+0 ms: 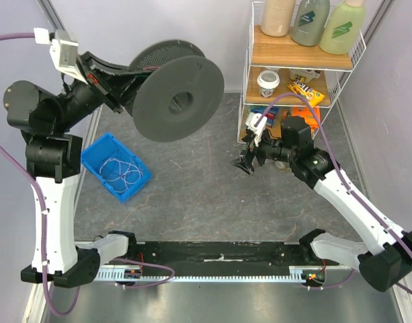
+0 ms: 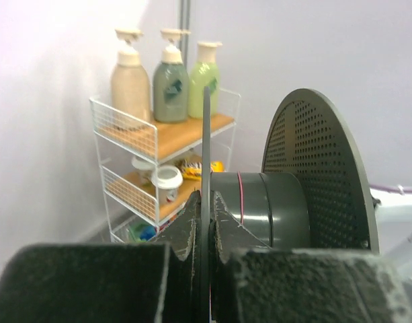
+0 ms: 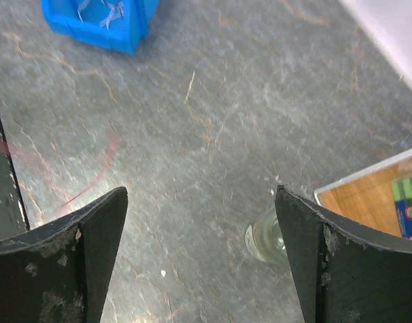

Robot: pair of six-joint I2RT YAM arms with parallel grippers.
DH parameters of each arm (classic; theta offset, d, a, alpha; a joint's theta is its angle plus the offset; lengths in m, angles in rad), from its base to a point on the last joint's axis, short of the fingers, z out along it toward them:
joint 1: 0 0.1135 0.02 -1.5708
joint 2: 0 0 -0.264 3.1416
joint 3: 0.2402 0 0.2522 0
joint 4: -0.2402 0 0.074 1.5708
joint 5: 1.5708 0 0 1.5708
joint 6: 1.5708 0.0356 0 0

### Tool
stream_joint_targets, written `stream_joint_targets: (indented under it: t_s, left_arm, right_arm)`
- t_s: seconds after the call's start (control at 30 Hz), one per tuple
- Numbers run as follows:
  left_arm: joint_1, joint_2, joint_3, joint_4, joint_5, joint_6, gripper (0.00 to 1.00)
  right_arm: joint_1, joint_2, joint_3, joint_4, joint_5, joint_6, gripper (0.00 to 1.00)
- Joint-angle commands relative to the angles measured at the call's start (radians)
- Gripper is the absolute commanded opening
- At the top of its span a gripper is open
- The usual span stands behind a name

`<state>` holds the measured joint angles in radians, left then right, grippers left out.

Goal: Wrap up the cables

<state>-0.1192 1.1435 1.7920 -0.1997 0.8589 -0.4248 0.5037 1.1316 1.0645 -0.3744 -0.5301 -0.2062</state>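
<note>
The cables (image 1: 119, 168) are thin pale loops lying in a blue bin (image 1: 98, 149) on the table's left; they also show at the top of the right wrist view (image 3: 98, 8). My left gripper (image 1: 125, 82) is raised and shut on the rim of a dark grey perforated spool (image 1: 175, 94). In the left wrist view the jaws (image 2: 206, 196) pinch the thin flange edge, and one pink wire turn (image 2: 240, 195) circles the hub. My right gripper (image 1: 248, 163) is open and empty above the table's middle right (image 3: 200, 190). A faint pink arc (image 3: 98, 168) shows below it.
A white wire rack (image 1: 246, 81) with bottles, a cup and snack packs stands at the back right, close behind my right gripper. A small clear round object (image 3: 263, 237) sits on the table by the right fingertip (image 3: 300, 222). A black rail (image 1: 219, 259) runs along the near edge.
</note>
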Motion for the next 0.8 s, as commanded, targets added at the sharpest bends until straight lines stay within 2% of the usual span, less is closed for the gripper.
stream_joint_targets:
  t_s: [0.0,0.17,0.23,0.43,0.53,0.63,0.77]
  left_arm:
    - [0.004,0.035,0.127,0.057,-0.173,-0.081,0.01]
    - [0.004,0.088,0.245,0.077,-0.270,-0.149,0.02]
    - [0.004,0.102,0.273,0.080,-0.268,-0.169,0.02]
    - [0.003,0.110,0.270,0.114,-0.291,-0.164,0.02]
    - [0.004,0.114,0.270,0.140,-0.302,-0.181,0.02]
    - [0.004,0.124,0.271,0.160,-0.311,-0.204,0.02]
    - [0.004,0.127,0.256,0.169,-0.311,-0.242,0.02]
  right_arm:
    - [-0.002,-0.076,-0.034,0.184,-0.067,0.115,0.98]
    - [0.001,-0.105,-0.093,0.363,-0.067,0.191,0.98]
    - [-0.001,-0.102,-0.098,0.365,-0.058,0.194,0.98]
    - [0.001,-0.073,-0.110,0.491,0.004,0.205,0.98]
    - [0.007,-0.037,-0.109,0.569,0.007,0.277,0.98]
    - [0.035,0.002,-0.115,0.647,0.005,0.315,0.98]
    - [0.087,0.059,-0.132,0.768,0.085,0.326,0.98]
